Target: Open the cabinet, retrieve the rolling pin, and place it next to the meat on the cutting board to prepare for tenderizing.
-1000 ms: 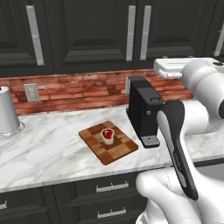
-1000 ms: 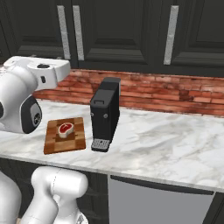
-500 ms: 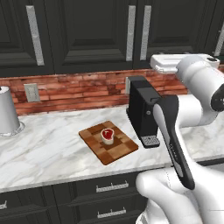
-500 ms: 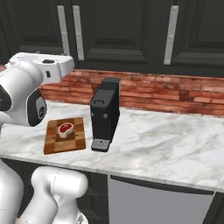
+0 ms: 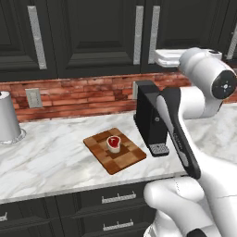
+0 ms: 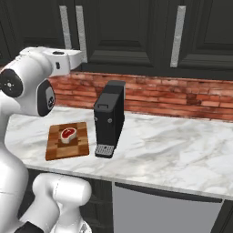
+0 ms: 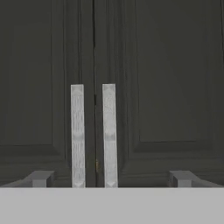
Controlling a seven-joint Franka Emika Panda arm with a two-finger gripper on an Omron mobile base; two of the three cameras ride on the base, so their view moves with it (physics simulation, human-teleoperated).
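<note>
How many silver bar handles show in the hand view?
2: both upright on the closed cabinet, one handle left of the seam between the doors, the other handle right of it. Their lower ends are cut off at the bottom of that view.

cabinet [image 7: 153, 87] doors shut, contents hidden, door tops cropped

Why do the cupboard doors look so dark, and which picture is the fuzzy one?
Hand view: softest and blurriest, the cabinet doors near black, the two silver handles bright. Left base view: sharper, even light, the meat and cutting board clear. Right base view: a faint shadow beside the black machine.
</note>
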